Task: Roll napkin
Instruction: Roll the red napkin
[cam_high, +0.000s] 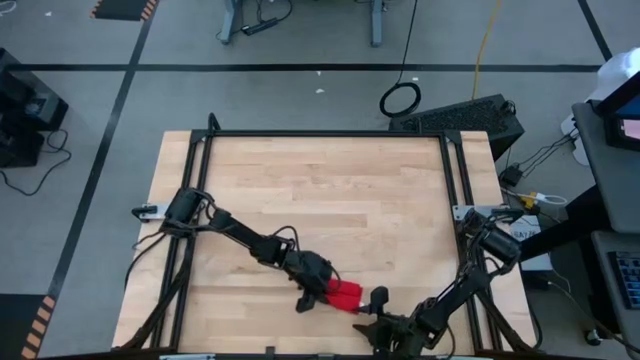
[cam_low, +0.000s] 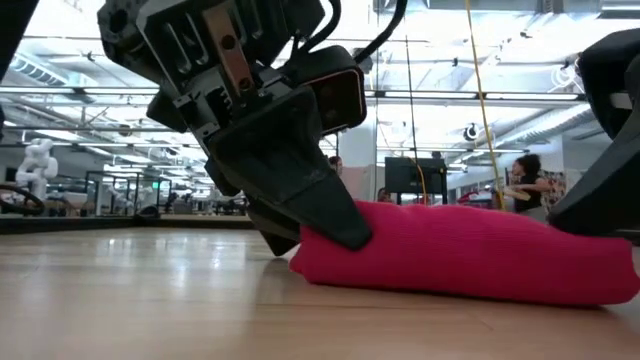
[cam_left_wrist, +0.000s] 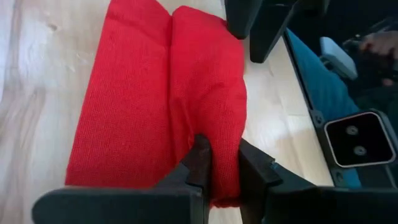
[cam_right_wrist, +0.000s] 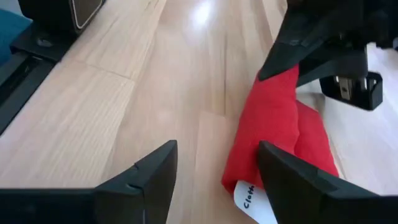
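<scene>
We start with the table (cam_high: 330, 200), a pale wooden top in a dark frame, bare but for our work at its near edge. There the napkin (cam_high: 344, 293) lies already gathered into a thick, soft roll with a crease running along it, resting flat on the wood between our two hands. Our left hand (cam_left_wrist: 222, 165) comes down on one end of it with its fingers (cam_left_wrist: 200, 163) drawn narrow, pinching a ridge of the red fabric; we judge that this grip is there to keep the roll from springing loose. Our right hand (cam_right_wrist: 217, 171) sits at the other end, low to the table, its fingers wide apart and holding nothing: the roll lies just ahead of it, beside one finger rather than between the two. That open stance suggests to us a release or a readiness to take a fresh hold. Smallest of all, the white tag (cam_right_wrist: 252, 200) pokes out from the napkin's end nearest our right hand.
</scene>
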